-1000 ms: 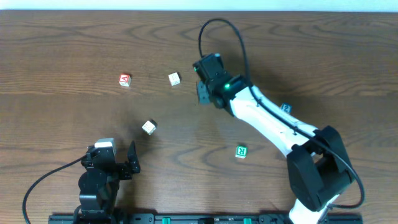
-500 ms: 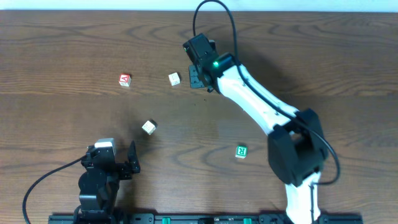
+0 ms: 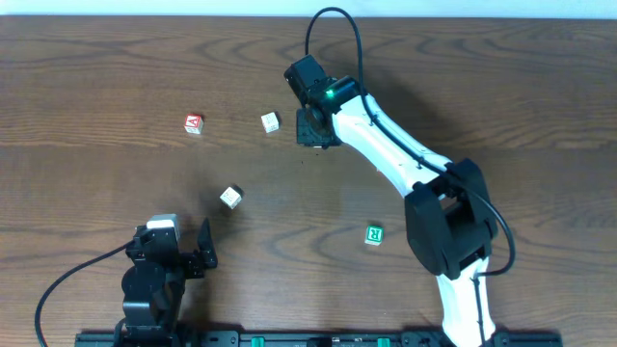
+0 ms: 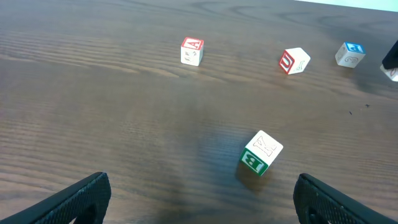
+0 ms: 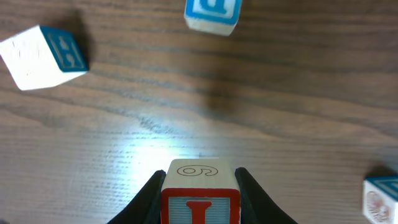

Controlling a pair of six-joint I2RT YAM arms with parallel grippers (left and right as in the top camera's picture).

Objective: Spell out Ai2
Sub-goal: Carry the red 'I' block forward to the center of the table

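Observation:
My right gripper (image 3: 313,128) (image 5: 199,177) is shut on the red-framed "I" cube (image 5: 200,200), whose top face shows a "6". Both fingers press its sides over the wood at the table's back middle. The red "A" cube (image 3: 194,123) (image 4: 192,51) lies well to the left of it. A blue-marked cube (image 4: 350,54) sits close beside the right gripper, and I cannot read its character. My left gripper (image 3: 181,253) (image 4: 214,205) stands open at the front left, nothing between its fingers.
A white cube with a red letter (image 3: 271,122) (image 4: 294,61) lies just left of the right gripper. A green-sided cube (image 3: 230,198) (image 4: 261,152) sits ahead of the left gripper, another green cube (image 3: 374,233) at front right. Blue cubes (image 5: 211,15) (image 5: 43,56) lie ahead of the held cube.
The right arm has swung left, its elbow moving toward the table's middle, and the gripper with the "I" cube has shifted slightly left. The left arm is unmoved.

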